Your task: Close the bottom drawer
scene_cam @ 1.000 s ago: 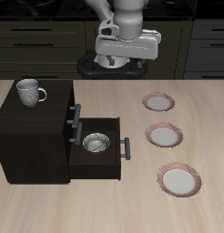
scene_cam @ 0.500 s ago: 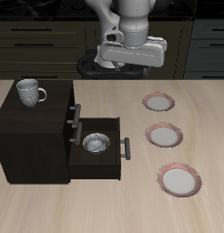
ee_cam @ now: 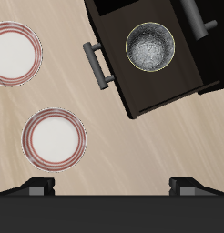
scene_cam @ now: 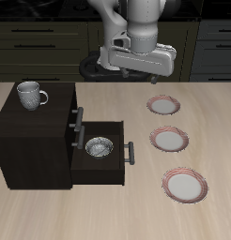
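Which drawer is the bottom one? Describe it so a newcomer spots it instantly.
Find the dark wooden cabinet with a mug on top. The bottom drawer is the lower of its two, grey bar handle on its front. Unlike the shut upper drawer, it is pulled out, with a metal bowl inside.

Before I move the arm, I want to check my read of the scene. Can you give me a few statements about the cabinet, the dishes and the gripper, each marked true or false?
1. The bottom drawer of the dark wooden cabinet stands pulled out. True.
2. That drawer is empty. False: a shiny metal bowl sits inside it.
3. A grey mug stands on the cabinet's top. True.
4. The two-finger gripper grips the drawer's grey bar handle. False: it hangs high above the table, touching nothing.
5. Three red-rimmed white plates lie in a row on the light wooden table. True.
6. The plates are stacked on each other. False: they lie apart.
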